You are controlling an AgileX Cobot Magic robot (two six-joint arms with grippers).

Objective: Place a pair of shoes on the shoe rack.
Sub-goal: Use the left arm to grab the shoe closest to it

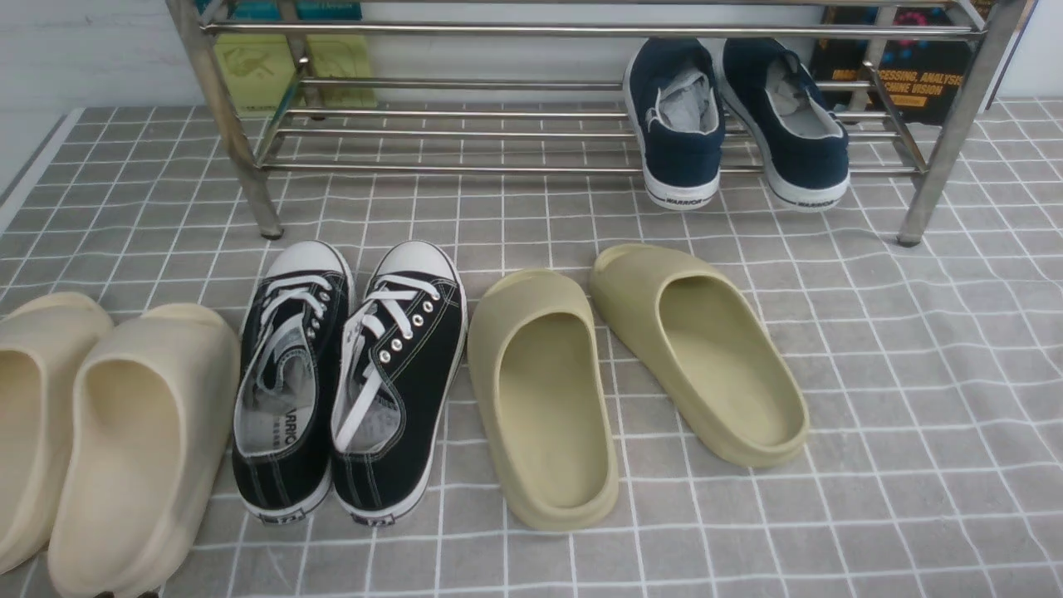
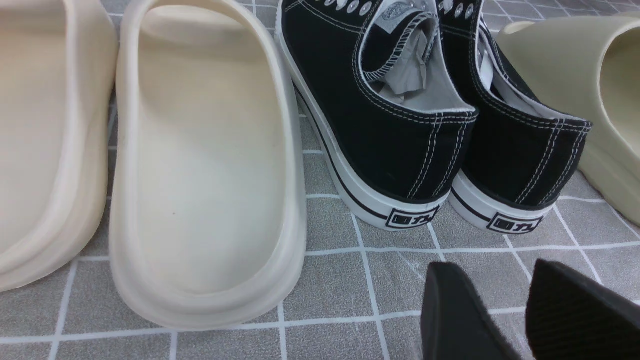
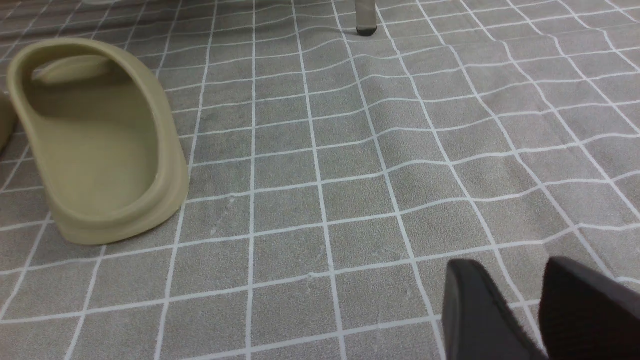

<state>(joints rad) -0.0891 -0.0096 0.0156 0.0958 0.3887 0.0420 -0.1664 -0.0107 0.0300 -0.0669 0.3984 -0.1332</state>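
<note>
The pair of black canvas sneakers stands side by side on the grey checked cloth, toes toward the rack: one sneaker (image 1: pixel 286 382) and the other (image 1: pixel 403 374). Their heels show in the left wrist view (image 2: pixel 400 145), (image 2: pixel 520 155). My left gripper (image 2: pixel 492 272) is open and empty, low over the cloth just behind the heels, not touching them. My right gripper (image 3: pixel 507 267) is open and empty over bare cloth, well to the side of an olive slide (image 3: pixel 100 140). The metal shoe rack (image 1: pixel 531 31) stands at the back. Neither gripper shows in the front view.
Navy slip-on sneakers (image 1: pixel 677 116), (image 1: pixel 789 124) sit on the right of the rack's lower bars. Two olive slides (image 1: pixel 540 399), (image 1: pixel 706 349) lie right of the black pair and two cream slides (image 1: pixel 133 432), (image 1: pixel 33 399) left of it. A rack leg (image 3: pixel 365 20) shows ahead.
</note>
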